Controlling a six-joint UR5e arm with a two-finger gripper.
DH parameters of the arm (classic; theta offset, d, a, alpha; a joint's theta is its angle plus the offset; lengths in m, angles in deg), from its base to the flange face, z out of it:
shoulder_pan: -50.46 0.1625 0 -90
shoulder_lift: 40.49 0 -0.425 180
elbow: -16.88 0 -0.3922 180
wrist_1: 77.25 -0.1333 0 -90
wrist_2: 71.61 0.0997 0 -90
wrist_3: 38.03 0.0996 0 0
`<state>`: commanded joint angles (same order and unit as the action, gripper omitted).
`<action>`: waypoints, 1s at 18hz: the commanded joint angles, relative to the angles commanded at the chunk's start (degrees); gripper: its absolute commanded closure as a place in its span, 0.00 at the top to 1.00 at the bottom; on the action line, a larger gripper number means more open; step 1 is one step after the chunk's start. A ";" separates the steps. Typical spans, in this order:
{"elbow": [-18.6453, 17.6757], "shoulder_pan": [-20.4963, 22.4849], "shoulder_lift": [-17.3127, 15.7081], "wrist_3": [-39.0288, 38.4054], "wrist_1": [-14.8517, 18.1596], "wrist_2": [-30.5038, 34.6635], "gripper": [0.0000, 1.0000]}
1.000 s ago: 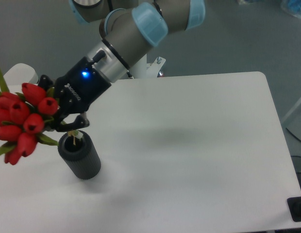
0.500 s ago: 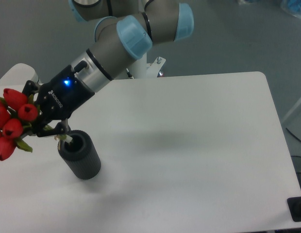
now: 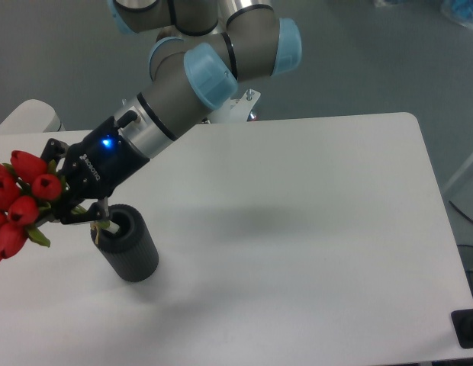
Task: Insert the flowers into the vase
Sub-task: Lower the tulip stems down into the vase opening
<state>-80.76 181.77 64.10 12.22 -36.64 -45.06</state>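
Note:
The flowers are a bunch of red tulip buds with green leaves at the far left edge, partly cut off by the frame. My gripper is shut on their stems, just left of and above the vase. The vase is a dark ribbed cylinder that stands upright on the white table. Its mouth faces up. The stem ends reach down into the mouth of the vase. The buds stick out to the left, well outside the vase.
The white table spreads to the right and front of the vase. The arm comes in from the top centre. A dark object sits at the bottom right corner. A white rounded surface lies at the upper left.
The gripper and flowers swung left over the last second, carrying the buds partly out of frame, then dropped slightly. The stem ends stay at the vase mouth. The vase has not moved.

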 joint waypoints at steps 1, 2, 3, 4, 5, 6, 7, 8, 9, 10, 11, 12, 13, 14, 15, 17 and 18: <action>-0.53 0.00 0.00 0.62 0.00 -0.09 0.21; -0.80 0.00 0.09 0.72 0.00 -0.09 0.21; -0.97 0.00 0.26 1.41 0.00 0.00 0.21; -1.76 0.00 0.35 2.73 0.00 0.00 0.21; -2.46 0.09 0.35 4.13 0.00 0.00 0.21; -2.90 0.09 0.35 4.93 0.00 0.00 0.21; -3.26 0.09 0.35 5.20 0.00 0.00 0.21; -3.61 0.09 0.44 5.81 0.00 0.00 0.21; -3.96 0.17 0.44 6.95 0.00 0.00 0.21; -4.49 0.18 0.44 7.74 0.00 0.00 0.21; -4.93 0.18 0.53 8.53 0.00 0.00 0.21; -5.36 0.18 0.87 9.24 0.00 0.00 0.21; -5.37 0.26 0.96 9.50 0.00 0.00 0.21; -5.54 0.26 1.05 9.51 0.00 0.00 0.21; -5.72 0.35 1.23 9.51 0.00 0.00 0.21; -5.90 0.88 1.32 9.51 0.00 0.00 0.21; -6.16 0.97 1.40 9.59 0.00 0.00 0.21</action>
<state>-86.92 182.73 65.51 21.82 -36.64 -45.06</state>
